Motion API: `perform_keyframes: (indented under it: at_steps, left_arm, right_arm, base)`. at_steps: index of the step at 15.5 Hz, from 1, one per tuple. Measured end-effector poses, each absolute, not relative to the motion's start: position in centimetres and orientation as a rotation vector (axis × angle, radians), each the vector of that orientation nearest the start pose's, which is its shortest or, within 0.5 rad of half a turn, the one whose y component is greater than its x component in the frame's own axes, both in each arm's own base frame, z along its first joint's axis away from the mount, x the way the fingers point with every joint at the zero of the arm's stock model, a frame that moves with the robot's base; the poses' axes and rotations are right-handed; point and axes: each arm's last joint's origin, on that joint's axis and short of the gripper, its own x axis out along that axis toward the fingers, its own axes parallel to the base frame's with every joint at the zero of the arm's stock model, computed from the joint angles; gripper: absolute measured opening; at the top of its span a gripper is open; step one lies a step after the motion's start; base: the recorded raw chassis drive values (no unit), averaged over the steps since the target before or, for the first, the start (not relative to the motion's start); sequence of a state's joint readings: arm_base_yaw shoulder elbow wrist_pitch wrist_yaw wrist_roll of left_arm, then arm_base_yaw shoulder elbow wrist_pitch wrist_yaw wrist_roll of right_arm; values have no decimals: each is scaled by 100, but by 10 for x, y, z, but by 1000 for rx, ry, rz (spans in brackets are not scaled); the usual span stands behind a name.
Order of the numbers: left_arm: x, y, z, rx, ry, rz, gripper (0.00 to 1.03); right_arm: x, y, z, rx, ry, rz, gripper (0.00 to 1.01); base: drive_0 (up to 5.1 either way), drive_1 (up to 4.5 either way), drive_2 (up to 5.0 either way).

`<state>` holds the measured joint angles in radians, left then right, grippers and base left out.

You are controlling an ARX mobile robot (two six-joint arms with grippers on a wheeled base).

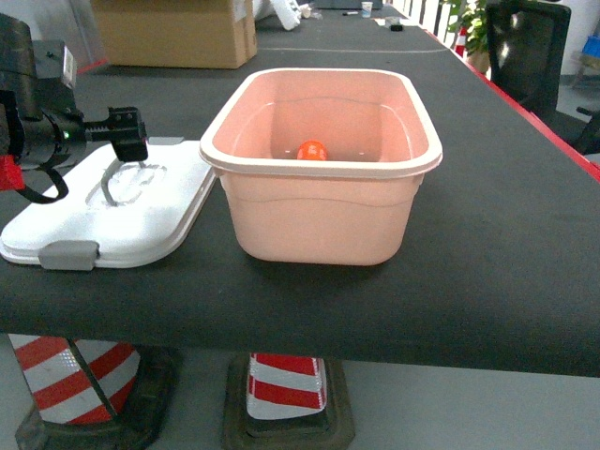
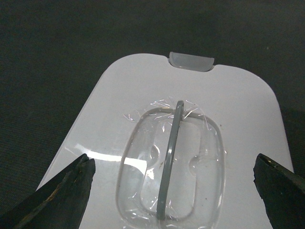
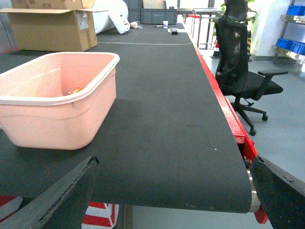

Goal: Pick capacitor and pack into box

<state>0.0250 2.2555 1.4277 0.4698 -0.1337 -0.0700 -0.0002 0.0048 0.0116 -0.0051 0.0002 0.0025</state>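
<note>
Left pincer hangs released over the lid; capacitor seemingly rests inside box.

A white lid lies flat on the dark bench. A grey handle crosses the lid's clear centre recess. The left end effector hovers spread wide above the lid's near end.

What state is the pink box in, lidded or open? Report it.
Open. The box has no lid on; the white lid lies flat on the table beside it, and the capacitor sits inside.
</note>
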Motion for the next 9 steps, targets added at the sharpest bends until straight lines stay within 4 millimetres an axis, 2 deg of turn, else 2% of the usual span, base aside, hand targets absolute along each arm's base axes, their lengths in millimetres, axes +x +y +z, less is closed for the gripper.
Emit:
perform_keyframes:
  at_steps: [4, 6, 7, 9]
  left_arm:
    - [529, 30, 111, -15, 408, 145, 98]
    - [534, 26, 98, 7, 453, 108, 98]
    - [534, 23, 95, 15, 459, 94, 91]
    - [537, 16, 94, 37, 465, 77, 86]
  right_arm:
    - [97, 0, 167, 2, -2, 0, 98]
    - [97, 0, 167, 2, -2, 0, 98]
    - [97, 0, 167, 2, -2, 0, 98]
    - [97, 0, 167, 2, -2, 0, 98]
  base:
    - [0, 0, 0]
    - [0, 0, 0]
    - [0, 0, 0]
    - [0, 0, 0]
